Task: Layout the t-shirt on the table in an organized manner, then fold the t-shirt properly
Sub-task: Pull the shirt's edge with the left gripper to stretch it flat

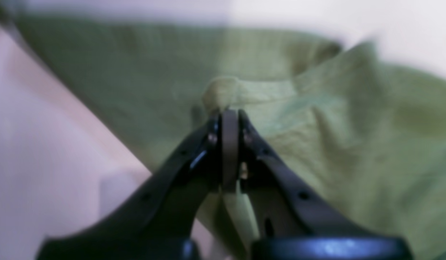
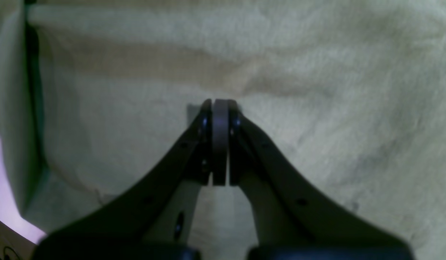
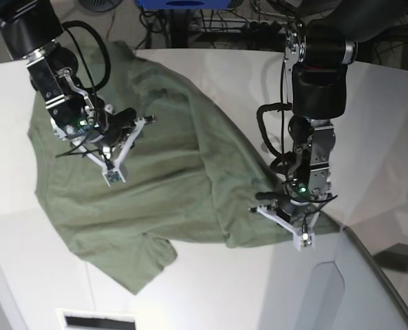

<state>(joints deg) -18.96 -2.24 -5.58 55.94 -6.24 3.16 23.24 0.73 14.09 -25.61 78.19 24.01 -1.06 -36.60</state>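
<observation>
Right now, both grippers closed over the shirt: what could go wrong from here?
1. The left gripper pinches only a small fold at the t-shirt edge; it may slip when pulled.
2. The right gripper looks shut above flat cloth, so probably holds nothing.
3. The pinched edge lies near the table edge; cloth could slide off.

The white table [image 3: 210, 289] is covered from nine o'clock to four o'clock by the rumpled olive-green t-shirt [image 3: 169, 172].

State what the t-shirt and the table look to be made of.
T-shirt: soft matte woven or knit cloth, likely cotton; it creases and drapes. Table: hard, smooth white surface with a slight sheen, perhaps laminate or painted board; the material cannot be told for sure.
</observation>
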